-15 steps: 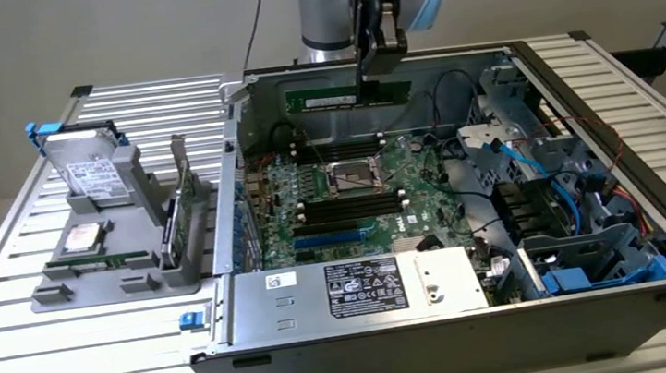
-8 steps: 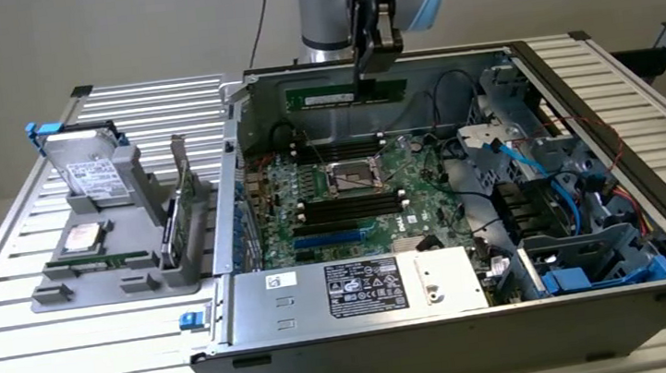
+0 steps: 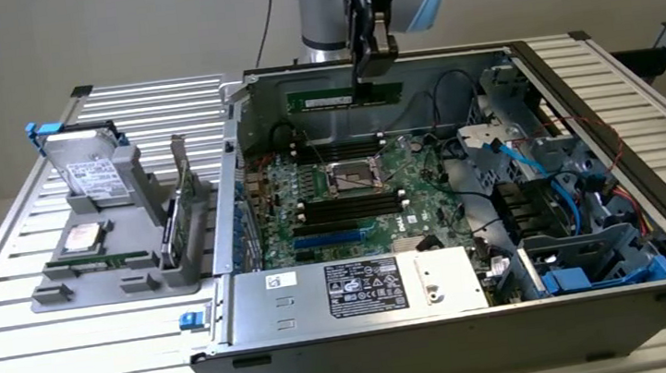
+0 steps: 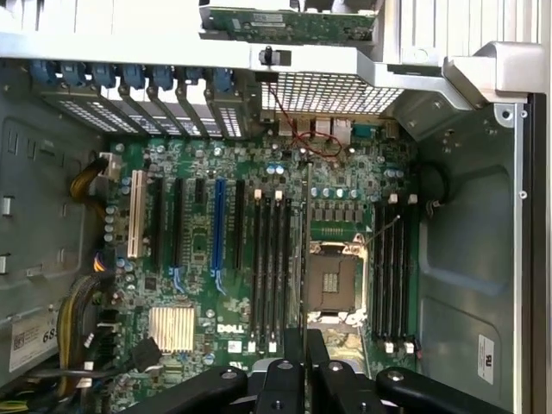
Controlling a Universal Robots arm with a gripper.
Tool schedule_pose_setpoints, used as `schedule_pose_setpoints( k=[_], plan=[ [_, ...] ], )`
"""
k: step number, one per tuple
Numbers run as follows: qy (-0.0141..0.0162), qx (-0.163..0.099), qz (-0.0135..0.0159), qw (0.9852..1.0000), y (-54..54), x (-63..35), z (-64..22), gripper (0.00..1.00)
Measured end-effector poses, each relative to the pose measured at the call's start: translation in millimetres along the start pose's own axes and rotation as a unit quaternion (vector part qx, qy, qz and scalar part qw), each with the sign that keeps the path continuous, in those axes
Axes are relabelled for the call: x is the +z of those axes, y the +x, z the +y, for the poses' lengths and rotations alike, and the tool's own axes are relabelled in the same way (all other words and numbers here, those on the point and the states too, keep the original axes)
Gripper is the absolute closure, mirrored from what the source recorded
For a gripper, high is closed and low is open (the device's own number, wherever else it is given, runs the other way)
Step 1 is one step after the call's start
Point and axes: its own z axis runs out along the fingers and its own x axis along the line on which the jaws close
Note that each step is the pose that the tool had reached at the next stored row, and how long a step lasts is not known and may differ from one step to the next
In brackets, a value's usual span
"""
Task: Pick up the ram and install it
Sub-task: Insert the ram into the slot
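The black two-fingered gripper (image 3: 373,69) hung in the upper middle of the exterior view, clamped shut on the top edge of the ram (image 3: 342,98), a long, narrow green circuit-board stick. The stick was held level, lengthwise across the frame, above the rear part of the open grey metal computer case (image 3: 633,211) and clear of the green motherboard (image 3: 334,196) below. In the wrist view the gripper (image 4: 305,341) held the ram (image 4: 307,241) edge-on as a thin line over the board, between the black memory slots (image 4: 272,259) and the square silver processor socket (image 4: 332,280). At the exterior view's left, a grey plastic holder (image 3: 108,284) sat on the slatted aluminium table (image 3: 28,348), carrying a silver boxy hard drive (image 3: 90,175).
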Motion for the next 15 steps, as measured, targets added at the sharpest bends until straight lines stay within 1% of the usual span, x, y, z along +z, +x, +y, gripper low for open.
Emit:
schedule_pose_setpoints(
  k=[3, 6, 11, 15],
  plan=[
    [0.0, -0.001, -0.0001, 1.0, -0.8, 5.5, -0.7, 0.86],
    [0.0, -0.001, 0.0006, 1.0, -0.8, 10.8, -1.5, 0.86],
    [-0.0001, -0.001, 0.0044, 1.0, -0.4, 19.4, -3.5, 0.86],
    [-0.0002, -0.001, 0.0088, 1.0, -0.2, 24.9, -5.0, 0.86]
  ],
)
